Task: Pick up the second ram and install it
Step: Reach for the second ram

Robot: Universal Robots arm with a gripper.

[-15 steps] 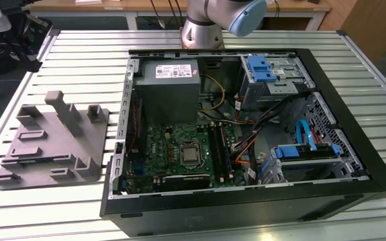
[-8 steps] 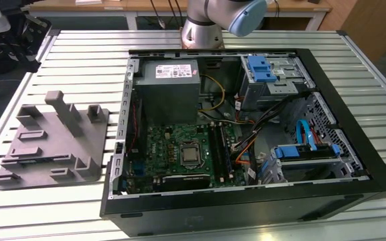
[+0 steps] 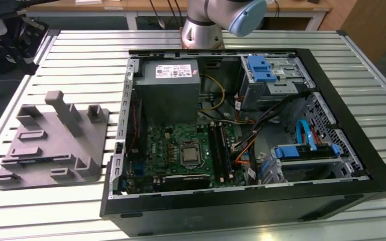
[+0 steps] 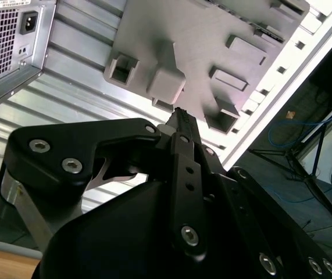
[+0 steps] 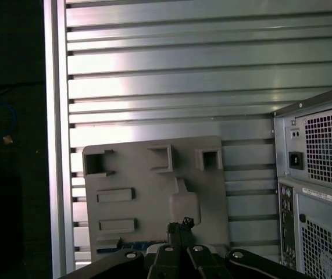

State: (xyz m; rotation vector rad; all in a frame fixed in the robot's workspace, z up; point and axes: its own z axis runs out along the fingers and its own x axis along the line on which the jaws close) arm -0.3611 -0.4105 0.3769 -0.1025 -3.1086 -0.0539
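My gripper (image 5: 180, 225) hangs above the grey holder block (image 5: 154, 192), its two black fingers pressed together and shut, with nothing showing between them. In the second wrist view the gripper (image 4: 178, 114) points at the same holder block (image 4: 212, 46). A thin bluish-dark strip, the second ram (image 5: 132, 244), lies in the block's recess nearest the gripper body, which partly hides it. In the exterior view the green board's long black slots (image 3: 218, 149) lie inside the open computer case (image 3: 354, 105), and the holder block (image 3: 52, 145) lies to the exterior view's left of the case.
Everything rests on a slatted aluminium table (image 5: 183, 75), whose edge (image 5: 55, 116) runs beside the block. The case's rear panel (image 5: 317, 192) stands close to the block. The arm's base (image 3: 203, 30) is behind the case. Cables and blue drive brackets (image 3: 307, 150) fill the case's right side.
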